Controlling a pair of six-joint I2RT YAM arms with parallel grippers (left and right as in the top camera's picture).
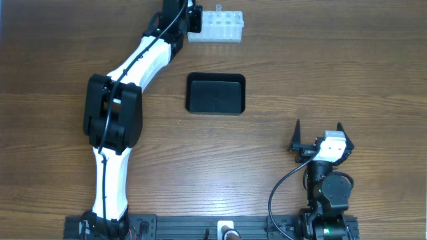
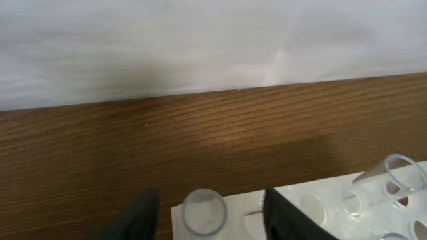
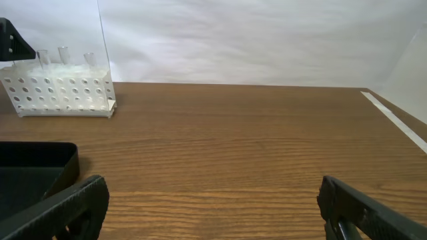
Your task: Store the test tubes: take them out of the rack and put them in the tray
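Closest to the bases, the right jaws sit well above the table (image 1: 333, 73), spread wide and holding nothing. Their wrist cam looks past the black tray (image 3: 30, 167) to the rack (image 3: 63, 93) well beyond it, with three tubes (image 3: 63, 55) poking up, which the top view barely makes out. The tray's mid-table. At the far edge, the left arm (image 1: 133, 67) is at the rack's left end. Its wrist cam has the close-up: left jaws apart, straddling one tube (image 2: 203, 212) standing in the rack, with a gap on each side, not gripping.
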